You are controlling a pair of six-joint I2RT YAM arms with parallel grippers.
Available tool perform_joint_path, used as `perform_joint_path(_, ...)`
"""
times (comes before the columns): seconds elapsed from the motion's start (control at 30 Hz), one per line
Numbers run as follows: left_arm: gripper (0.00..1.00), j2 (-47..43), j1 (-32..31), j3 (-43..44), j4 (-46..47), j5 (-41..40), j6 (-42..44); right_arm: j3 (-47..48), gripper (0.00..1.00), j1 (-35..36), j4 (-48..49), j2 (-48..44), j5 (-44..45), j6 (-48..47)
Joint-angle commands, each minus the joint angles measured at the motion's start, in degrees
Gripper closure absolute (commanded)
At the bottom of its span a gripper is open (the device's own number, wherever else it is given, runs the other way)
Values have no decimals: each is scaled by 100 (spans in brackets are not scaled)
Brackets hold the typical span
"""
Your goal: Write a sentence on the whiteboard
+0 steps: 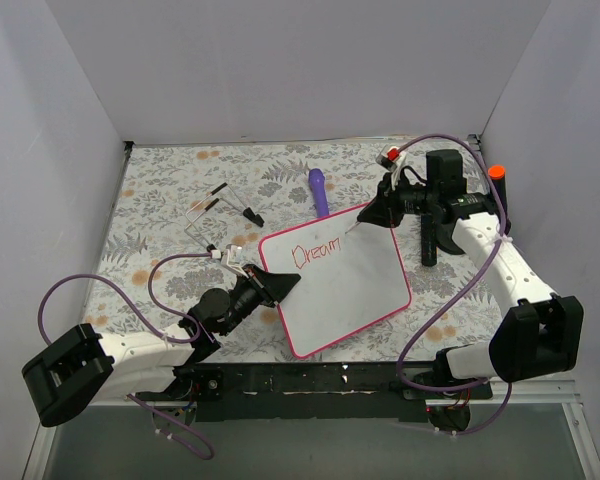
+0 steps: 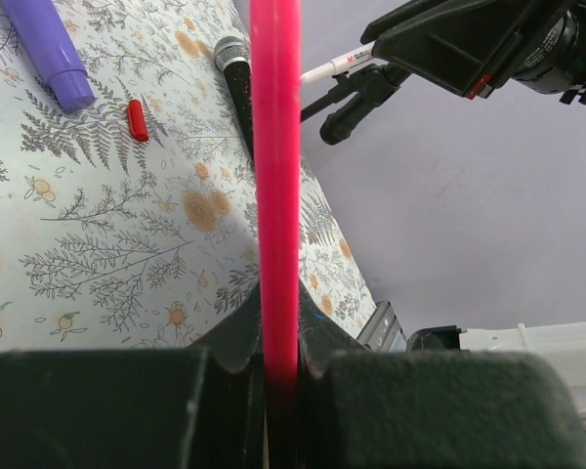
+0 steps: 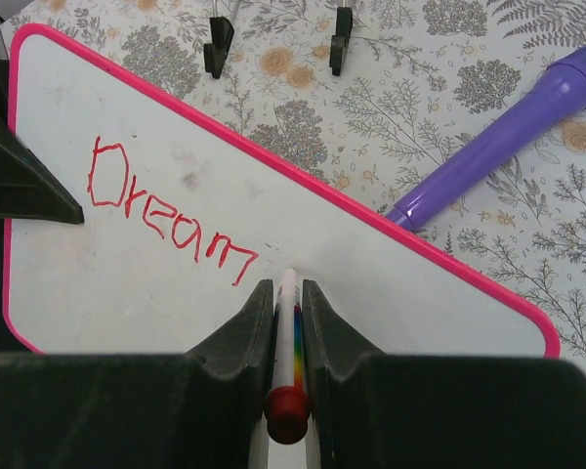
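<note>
Fingers of the left gripper (image 1: 283,285) pinch the whiteboard's (image 1: 355,295) pink left edge, apparently to steady it for writing. It is held tilted above the table, its long axis running left to right with the right end skewed away. The sentence (image 3: 166,220) reads only "Dream". The right gripper (image 1: 370,216) clamps the marker (image 3: 289,303), whose tip sits just past the m.

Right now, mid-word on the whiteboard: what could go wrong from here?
1. The left gripper pinches the whiteboard only by its pink frame on one side; pen pressure could swivel the board and skew the sentence.
2. The right gripper holds the marker in a thin pinch; pushing might slide it back.
</note>
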Motion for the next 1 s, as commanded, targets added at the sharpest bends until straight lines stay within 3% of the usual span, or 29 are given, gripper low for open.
perform_joint_path(0.0, 100, -150, 28, 140, 1035, 49, -161, 107, 99, 85, 218, 93, 5, 99)
perform_joint_path(0.53, 100, -132, 45, 140, 1061, 49, -161, -51, 99, 200, 95, 58, -312, -50)
perform_joint_path(0.97, 100, -167, 45, 131, 1035, 58, -161, -174, 99, 182, -72, -118, 162, -226)
